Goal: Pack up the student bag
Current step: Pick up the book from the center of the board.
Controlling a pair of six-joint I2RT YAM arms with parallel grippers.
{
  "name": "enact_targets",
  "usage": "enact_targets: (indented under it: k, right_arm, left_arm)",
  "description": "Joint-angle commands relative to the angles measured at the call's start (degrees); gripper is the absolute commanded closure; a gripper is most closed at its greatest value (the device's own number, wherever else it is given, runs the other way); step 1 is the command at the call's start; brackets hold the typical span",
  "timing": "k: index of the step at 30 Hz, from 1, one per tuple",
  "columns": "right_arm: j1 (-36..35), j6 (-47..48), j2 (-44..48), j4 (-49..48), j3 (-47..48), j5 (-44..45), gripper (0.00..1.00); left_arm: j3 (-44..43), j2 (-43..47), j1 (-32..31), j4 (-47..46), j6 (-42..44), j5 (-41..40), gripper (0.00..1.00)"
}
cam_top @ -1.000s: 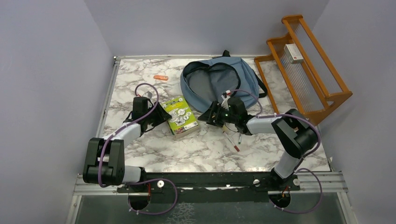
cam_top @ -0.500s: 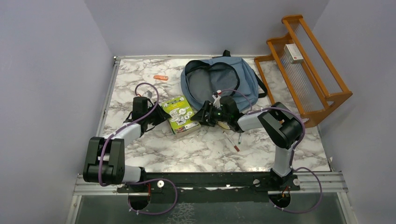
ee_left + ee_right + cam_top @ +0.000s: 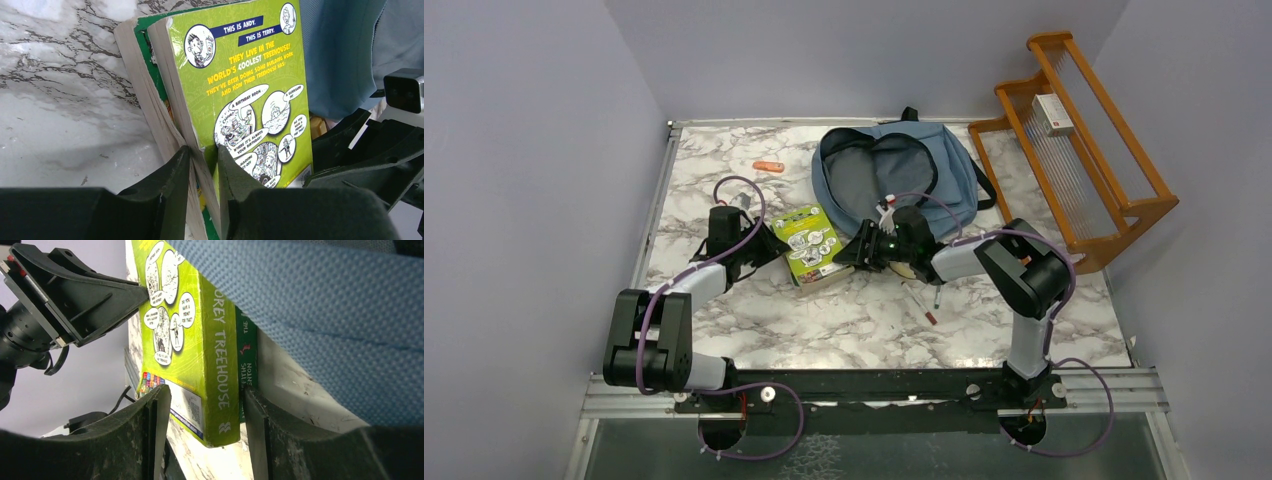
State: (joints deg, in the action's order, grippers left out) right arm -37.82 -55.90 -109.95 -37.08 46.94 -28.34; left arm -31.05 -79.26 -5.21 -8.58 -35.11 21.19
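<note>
Lying flat at the far centre of the marble table, the student bag is slate-blue and rounded, unzipped, its mouth gaping to show grey lining, with a black loop at its far end. Left gripper is clamped on the page edge of the lime-green book; right gripper brackets the opposite spine corner, fingers spread either side, contact not resolvable. Book lies just beside the bag's near rim; wooden rack stands near the bag's right flank, pens lie by the right arm, and bare marble shows left of the bag and toward the arm bases.
</note>
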Motion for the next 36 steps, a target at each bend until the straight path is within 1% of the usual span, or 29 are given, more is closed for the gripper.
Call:
enact_targets:
  k: [1, 10, 14, 19, 27, 29, 32, 34, 36]
  right_arm:
    - [-1.64, 1.50, 3.86, 0.02, 2.98, -2.14, 0.42]
    - [-2.34, 5.97, 7.02, 6.37, 5.48, -0.38, 0.42]
    - [-2.59, 5.19, 6.85, 5.39, 5.79, -0.94, 0.42]
    - [-3.01, 3.94, 4.03, 3.84, 7.27, -1.85, 0.42]
    - [-3.40, 2.72, 0.67, 2.73, 9.11, -1.02, 0.47]
    - [-3.44, 2.39, 0.00, 1.96, 9.16, -0.88, 0.51]
    - [-3.47, 2.83, 0.00, 1.53, 9.19, -0.81, 0.63]
    - [-3.48, 4.21, 0.95, 2.42, 9.22, -0.93, 0.70]
    - [-3.49, 6.29, 2.67, 4.67, 9.46, -0.64, 0.75]
  left_arm:
    - [1.52, -2.38, -0.41, 3.25, 1.35, -0.45, 0.75]
    - [1.36, -2.60, -0.50, 3.21, 1.43, -0.19, 0.75]
    - [1.35, -2.56, -0.59, 3.00, 1.54, 0.12, 0.75]
    - [1.26, -2.81, -1.00, 2.82, 1.62, 0.66, 0.75]
    - [0.95, -2.53, -1.51, 2.64, 1.71, 1.02, 0.75]
    - [0.83, -2.26, -1.60, 2.66, 1.71, 1.23, 0.75]
    - [0.39, -1.24, -1.56, 3.48, 1.80, 1.41, 0.75]
    - [-0.91, 0.11, -1.56, 5.38, 1.93, 1.40, 0.69]
    - [-3.34, 2.53, -1.55, 7.93, 1.62, 1.16, 0.62]
